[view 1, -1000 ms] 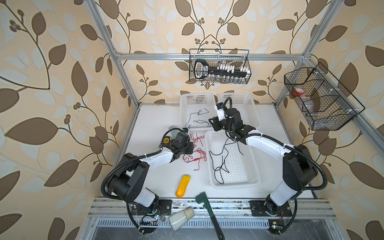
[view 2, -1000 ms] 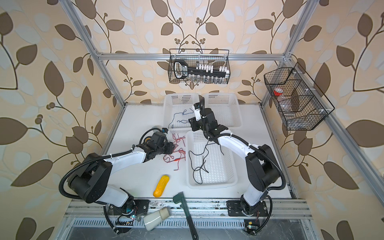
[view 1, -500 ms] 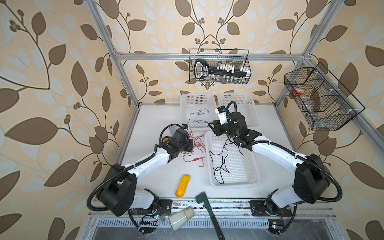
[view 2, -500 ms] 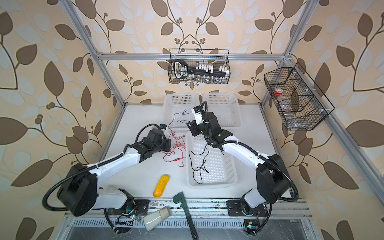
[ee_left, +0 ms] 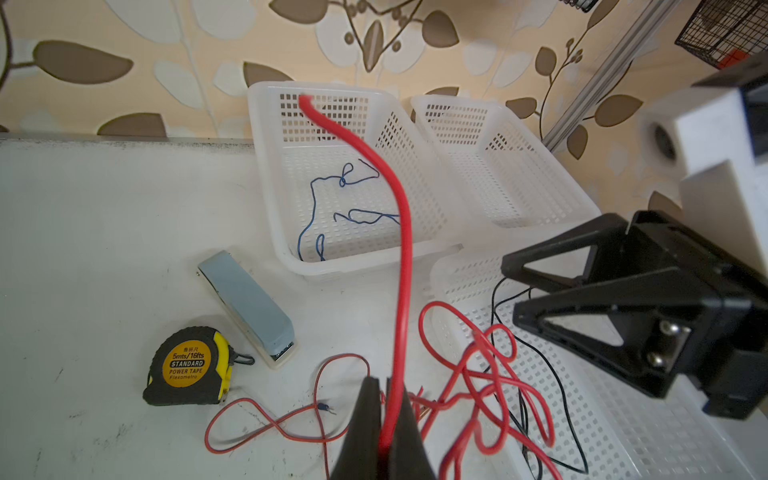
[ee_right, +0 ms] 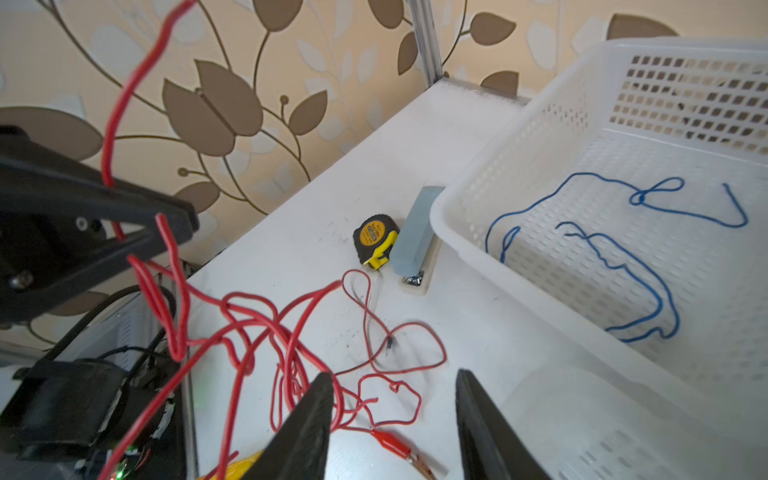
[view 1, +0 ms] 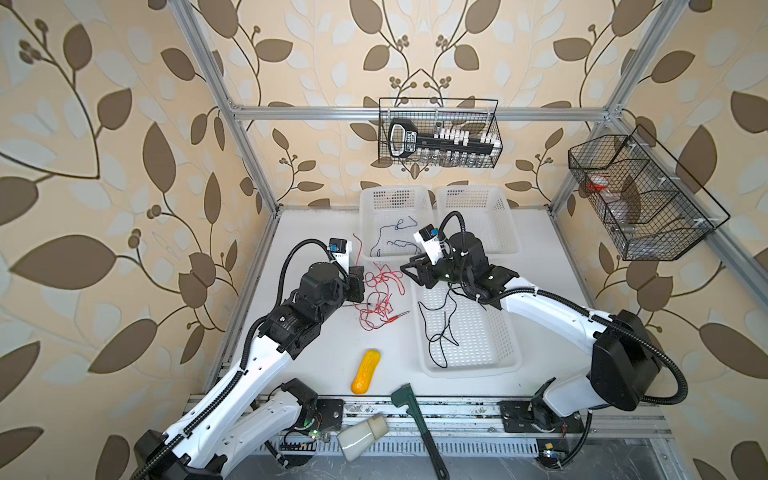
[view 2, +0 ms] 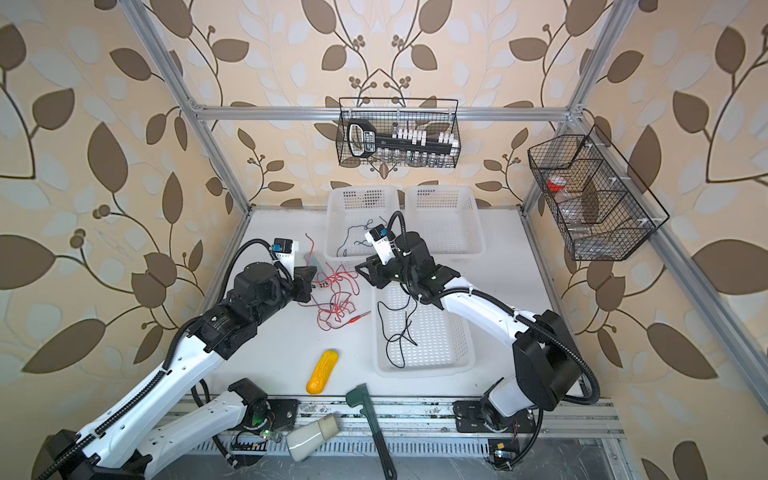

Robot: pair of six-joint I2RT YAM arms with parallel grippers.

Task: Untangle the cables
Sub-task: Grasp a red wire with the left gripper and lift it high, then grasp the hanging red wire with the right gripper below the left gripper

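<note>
A tangle of red cables (view 1: 380,293) (view 2: 337,297) lies on the white table between my two grippers. My left gripper (view 1: 360,286) (view 2: 311,286) (ee_left: 384,386) is shut on one red cable (ee_left: 402,249), whose free end rises up from the jaws. My right gripper (view 1: 406,272) (view 2: 360,271) (ee_right: 395,374) hovers open over the tangle's right side, with nothing between its fingers. A blue cable (view 1: 395,237) (ee_right: 615,249) lies in the back left basket (view 1: 395,197). A black cable (view 1: 440,328) (view 2: 399,328) lies in the front basket (view 1: 469,365).
A yellow-black tape measure (ee_left: 187,365) and a grey stapler (ee_left: 249,307) lie left of the back basket. An empty white basket (view 1: 473,199) stands at the back right. A yellow object (view 1: 365,371) and a green-handled tool (view 1: 415,415) lie near the front edge. Wire baskets (view 1: 440,133) hang on the walls.
My left gripper has shut on a red cable. My right gripper has moved left and forward from the baskets to the tangle, its jaws widening.
</note>
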